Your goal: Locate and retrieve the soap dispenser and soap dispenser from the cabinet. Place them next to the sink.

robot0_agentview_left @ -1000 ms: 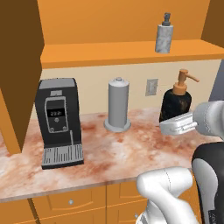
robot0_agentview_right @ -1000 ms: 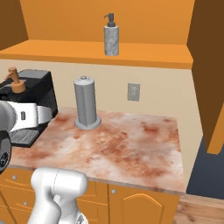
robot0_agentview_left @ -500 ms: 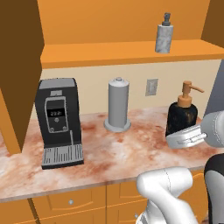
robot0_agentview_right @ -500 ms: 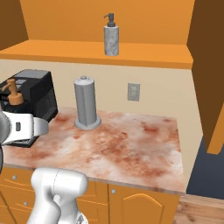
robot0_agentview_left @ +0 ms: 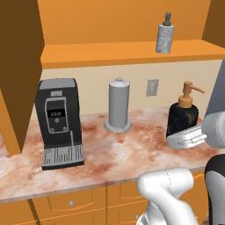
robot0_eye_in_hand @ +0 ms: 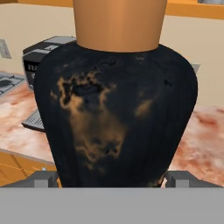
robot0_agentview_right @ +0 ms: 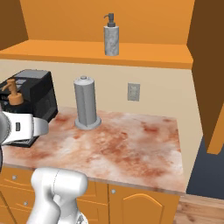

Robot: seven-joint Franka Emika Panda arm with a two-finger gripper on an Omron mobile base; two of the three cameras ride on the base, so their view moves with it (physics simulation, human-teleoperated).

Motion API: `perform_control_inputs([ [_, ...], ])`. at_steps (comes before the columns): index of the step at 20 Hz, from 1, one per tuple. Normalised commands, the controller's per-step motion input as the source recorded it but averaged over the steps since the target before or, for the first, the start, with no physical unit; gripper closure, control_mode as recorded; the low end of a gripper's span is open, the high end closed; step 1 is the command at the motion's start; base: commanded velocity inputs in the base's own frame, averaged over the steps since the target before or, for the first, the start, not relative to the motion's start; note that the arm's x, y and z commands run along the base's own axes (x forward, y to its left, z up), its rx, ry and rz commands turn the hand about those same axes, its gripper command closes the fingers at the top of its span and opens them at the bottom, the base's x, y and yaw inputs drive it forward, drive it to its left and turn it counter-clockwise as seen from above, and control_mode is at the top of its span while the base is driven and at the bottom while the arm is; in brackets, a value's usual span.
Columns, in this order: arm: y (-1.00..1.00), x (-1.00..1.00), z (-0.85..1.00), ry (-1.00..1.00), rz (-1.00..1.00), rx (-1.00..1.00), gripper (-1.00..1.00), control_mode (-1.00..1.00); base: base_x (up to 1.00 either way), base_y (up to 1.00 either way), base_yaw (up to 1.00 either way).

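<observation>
From the left base view we saw the gripper [robot0_agentview_left: 181, 137] clamped on the black dispenser [robot0_agentview_left: 182, 115], upright above the counter [robot0_agentview_left: 110, 149] at right; the grey dispenser [robot0_agentview_left: 165, 35] stood on the cabinet shelf [robot0_agentview_left: 123, 52]. In the right base view the black one's pump [robot0_agentview_right: 14, 93] showed at far left. In the hand view the black bottle [robot0_eye_in_hand: 116, 109] sat between the fingertips [robot0_eye_in_hand: 43, 179].

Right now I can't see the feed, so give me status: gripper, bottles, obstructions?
Gripper shut on black soap dispenser. Grey soap dispenser upright on cabinet shelf. Paper towel holder, coffee machine on counter.
</observation>
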Motion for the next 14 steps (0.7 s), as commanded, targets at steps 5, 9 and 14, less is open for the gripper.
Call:
perform_control_inputs([
  [5,0.0,0.0,0.0,0.0,0.0,0.0,1.0,1.0,-0.02,0.04,0.04],
  [9,0.0,0.0,0.0,0.0,0.0,0.0,1.0,1.0,-0.07,0.24,0.34],
  [14,0.0,0.0,0.0,0.0,0.0,0.0,1.0,1.0,-0.02,0.29,0.47],
])
